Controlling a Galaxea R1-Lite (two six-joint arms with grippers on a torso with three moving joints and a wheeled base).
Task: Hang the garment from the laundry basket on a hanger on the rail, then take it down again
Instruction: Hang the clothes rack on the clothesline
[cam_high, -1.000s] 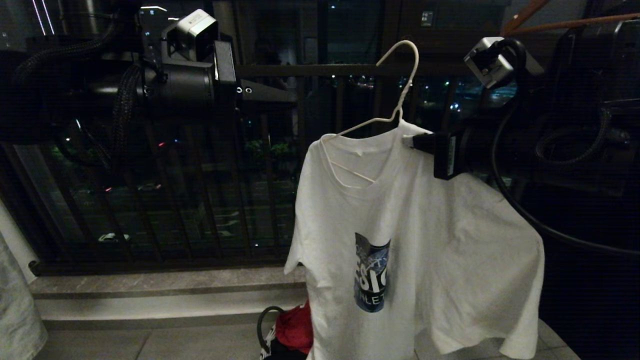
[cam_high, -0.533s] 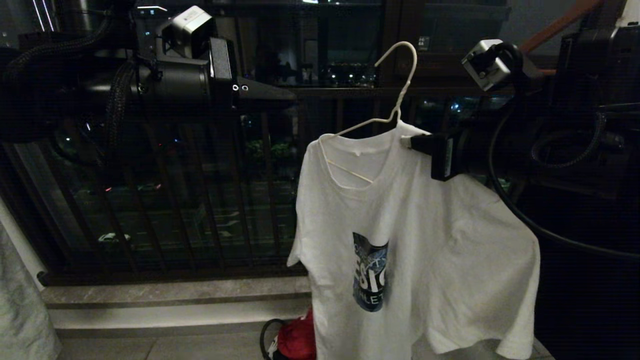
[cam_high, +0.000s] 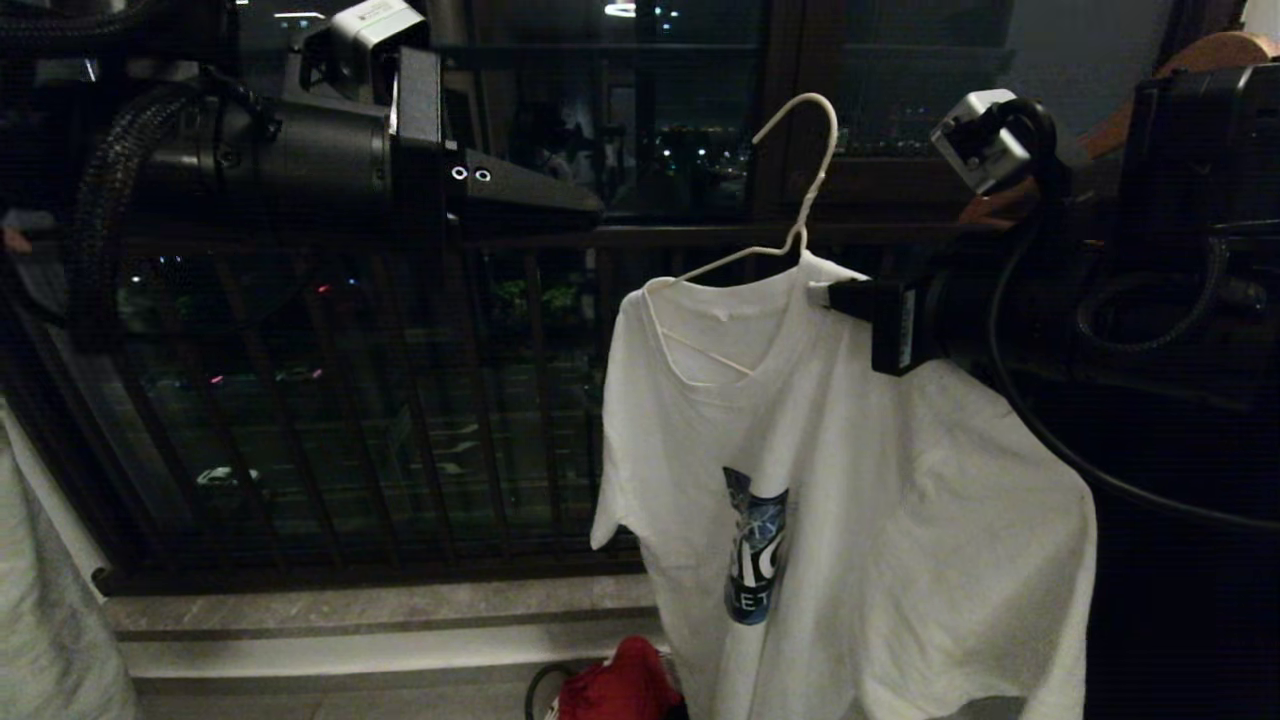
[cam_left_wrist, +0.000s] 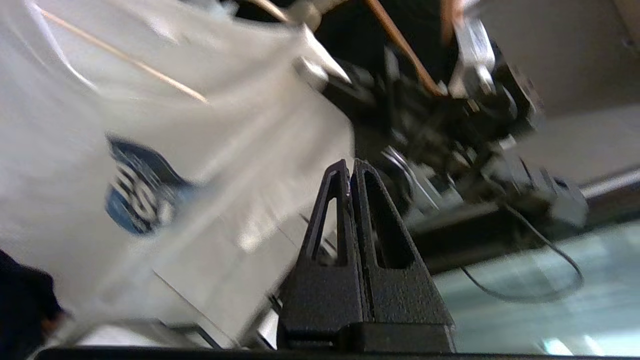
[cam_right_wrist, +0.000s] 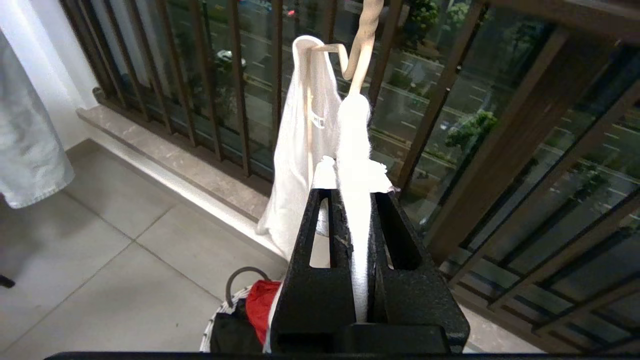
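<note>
The garment (cam_high: 850, 500), a white T-shirt with a blue print, hangs on the hanger (cam_high: 800, 180), a thin white wire one held in mid-air with its hook free. My right gripper (cam_high: 825, 293) is shut on the garment's shoulder over the hanger's arm; in the right wrist view white cloth (cam_right_wrist: 352, 150) fills the gap of that gripper (cam_right_wrist: 352, 192). My left gripper (cam_high: 590, 210) is shut and empty, level, up and to the left of the hanger. In the left wrist view this gripper (cam_left_wrist: 349, 167) points at the garment (cam_left_wrist: 200, 150). The laundry basket (cam_right_wrist: 206, 337) stands on the floor below. The rail is out of view.
A dark balcony railing (cam_high: 400, 400) with a stone sill (cam_high: 380, 610) runs behind the garment. A pale denim piece (cam_right_wrist: 25, 140) hangs at the far left. Red cloth (cam_high: 620, 685) and black cloth (cam_right_wrist: 235, 335) lie in the basket. Grey floor tiles (cam_right_wrist: 100, 280) spread to the left.
The whole view has slid downward, so the camera has risen. The right gripper stays shut on the garment. The left gripper has moved a little sideways beside the hanger.
</note>
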